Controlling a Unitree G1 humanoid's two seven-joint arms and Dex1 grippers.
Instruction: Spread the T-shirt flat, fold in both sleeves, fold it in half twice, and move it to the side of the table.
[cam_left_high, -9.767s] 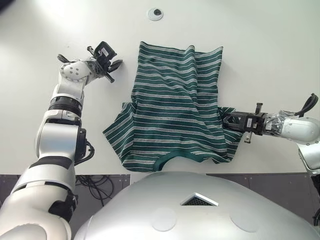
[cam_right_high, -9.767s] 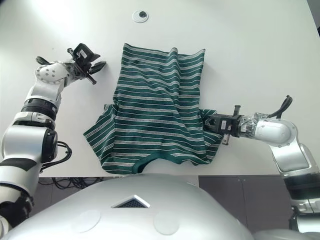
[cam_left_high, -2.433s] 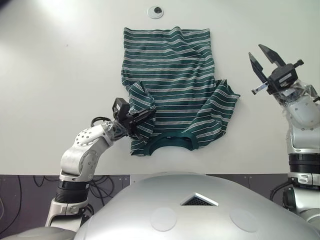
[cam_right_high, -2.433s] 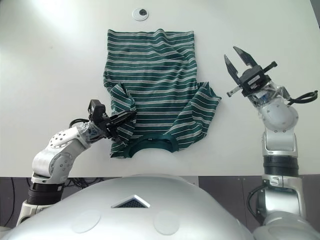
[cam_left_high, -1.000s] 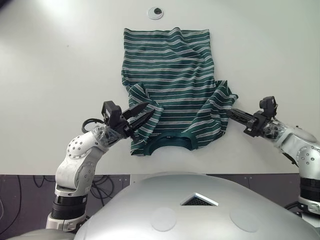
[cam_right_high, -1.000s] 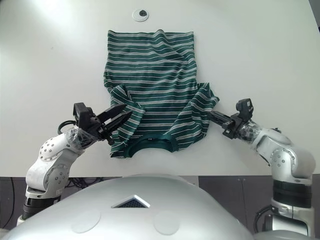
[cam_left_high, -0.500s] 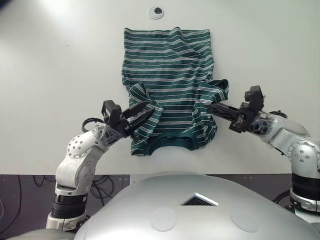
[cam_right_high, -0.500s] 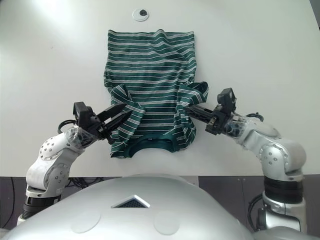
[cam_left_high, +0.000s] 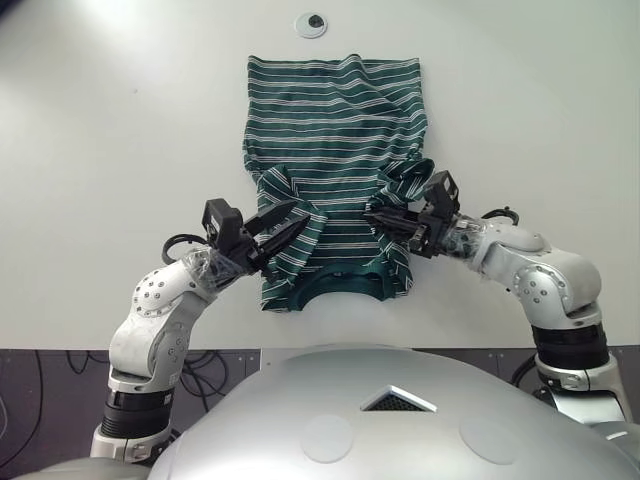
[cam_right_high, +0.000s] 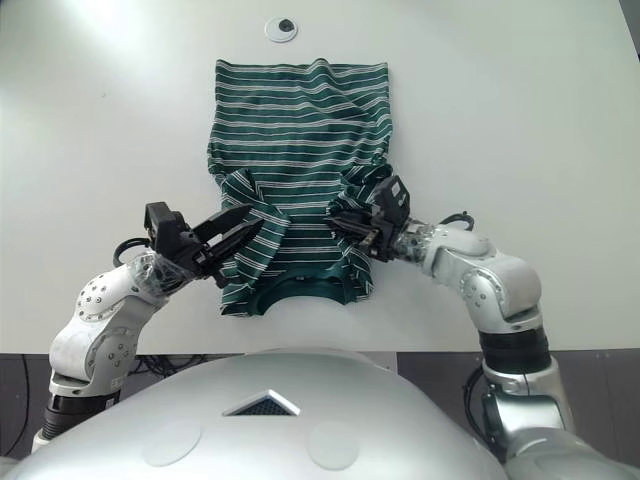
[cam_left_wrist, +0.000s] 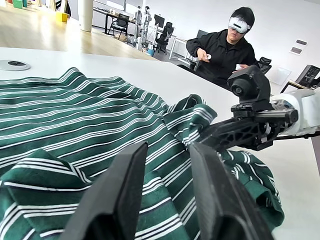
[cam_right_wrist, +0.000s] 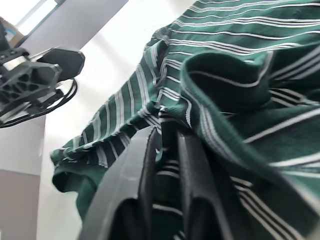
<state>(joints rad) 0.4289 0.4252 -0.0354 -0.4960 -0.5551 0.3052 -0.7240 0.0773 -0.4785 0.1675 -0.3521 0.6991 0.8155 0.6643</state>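
A white table (cam_left_high: 110, 110) carries a green, white-striped T-shirt (cam_left_high: 335, 130), lying midway between the left and right edges, hem toward the far side and collar (cam_left_high: 345, 281) close to the near edge. Its left sleeve (cam_left_high: 283, 203) lies folded over the body; its right sleeve (cam_left_high: 408, 172) is bunched up over the body. A small round disc (cam_left_high: 311, 26) with a dark centre sits just beyond the hem.

Soft cloth on a hard, smooth top

The T-shirt (cam_left_high: 335, 130) is thin knit cloth, matt and striped, rumpled into soft folds (its collar is a plainer, heavier band). The table (cam_left_high: 120, 120) is a smooth white surface with a dull sheen; a round grey cap (cam_left_high: 311, 25) set into it looks like plastic. The left gripper (cam_left_high: 298, 215) and right gripper (cam_left_high: 375, 218) have matt black plastic fingers.
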